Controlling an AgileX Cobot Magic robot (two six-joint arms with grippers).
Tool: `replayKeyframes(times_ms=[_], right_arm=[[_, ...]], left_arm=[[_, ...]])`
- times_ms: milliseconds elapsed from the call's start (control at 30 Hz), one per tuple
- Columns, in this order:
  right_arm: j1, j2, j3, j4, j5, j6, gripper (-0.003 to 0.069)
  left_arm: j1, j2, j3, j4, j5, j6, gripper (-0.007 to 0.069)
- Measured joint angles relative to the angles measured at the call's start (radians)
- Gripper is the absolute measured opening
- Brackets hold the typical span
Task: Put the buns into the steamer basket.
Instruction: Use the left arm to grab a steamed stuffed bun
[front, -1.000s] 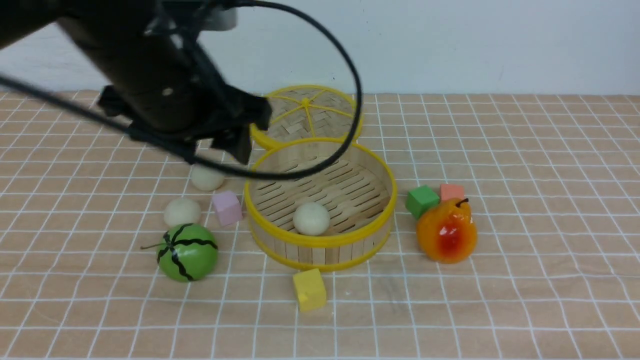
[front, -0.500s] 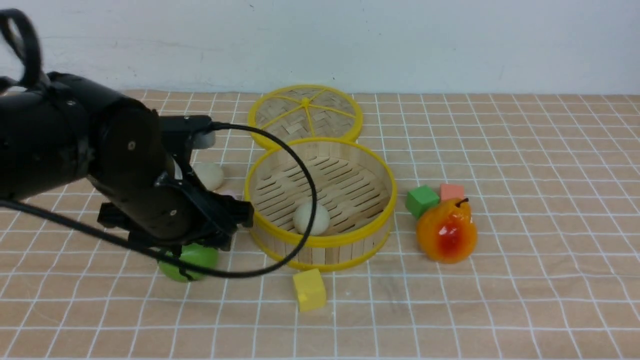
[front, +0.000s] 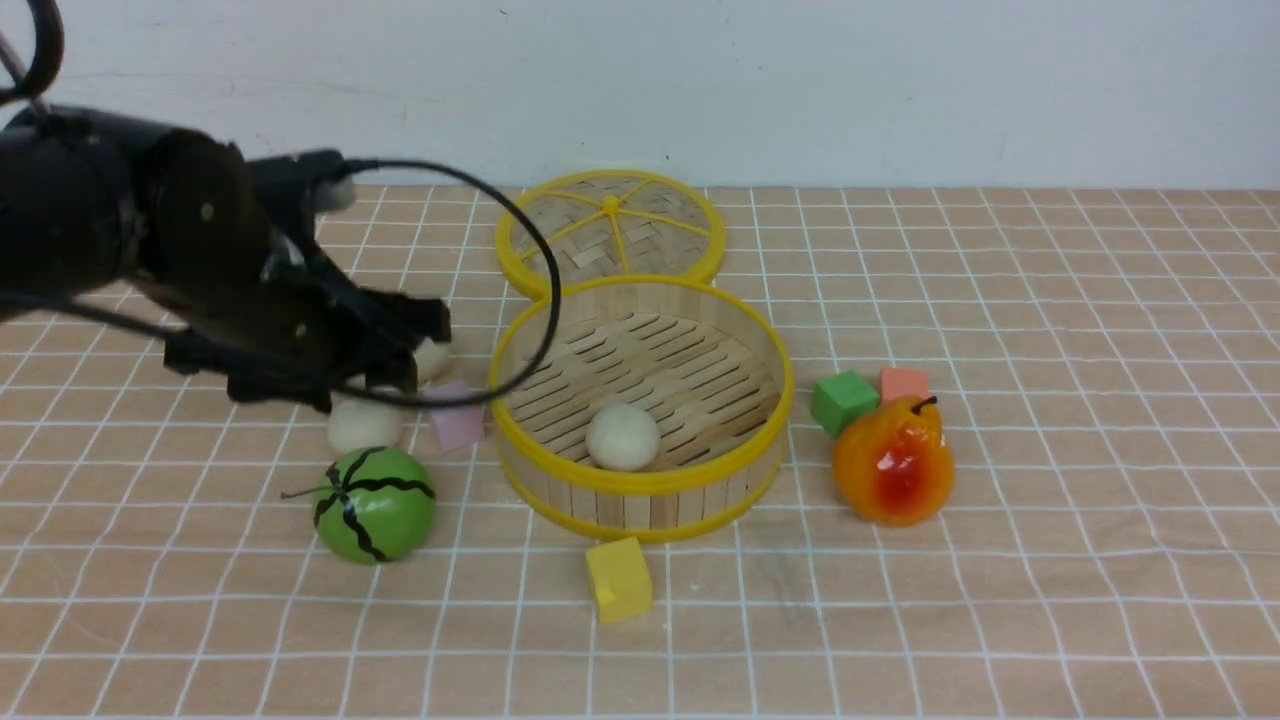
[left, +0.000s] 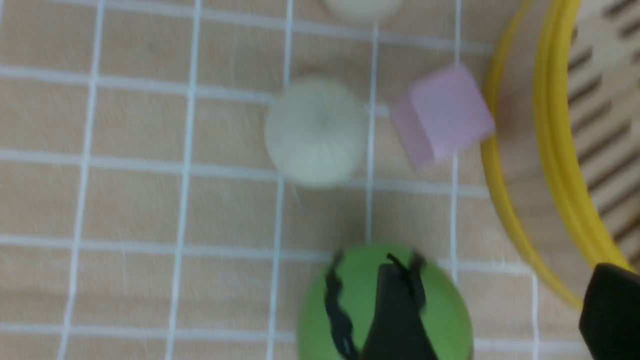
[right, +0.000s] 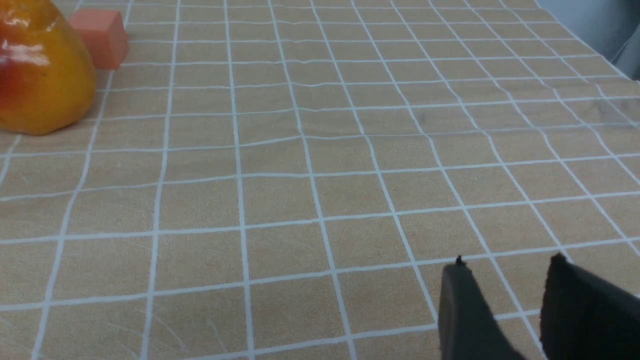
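Front view: the steamer basket stood upright, mouth facing up, with one round bun on its slats. The near bun and the far bun lay outside on its left, by a pink cube. The left gripper hovered over them.

Left wrist view: its fingers were spread wide, empty, above a green melon.

Right wrist view: the right gripper was slightly parted, empty, over the tablecloth.

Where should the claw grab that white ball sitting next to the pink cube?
Probably from straight above, pinching the bun across its widest middle: it is a smooth round ball, so a higher grip could slip off. Stay clear of the pink cube and the melon close by.
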Motion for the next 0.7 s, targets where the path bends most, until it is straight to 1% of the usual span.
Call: replayKeyframes(times_ms=[133,267,500,700], right_arm=[[0.000,0.000,0.000,0.000,0.000,0.000,0.0241],[0.000,0.000,0.000,0.000,0.000,0.000,0.0241],[0.000,0.000,0.000,0.000,0.000,0.000,0.0241],[0.000,0.000,0.000,0.000,0.000,0.000,0.0241]], left_arm=[[0.053,0.111,-0.135,-0.011,0.061,0.005,0.0426],[0.060,0.206,-0.219,-0.010,0.084,0.019,0.0395],[0.059,0.316,-0.253,0.009,0.091,0.021,0.0374],[0.059,0.338,-0.253,0.024,0.071,0.021,0.0374]])
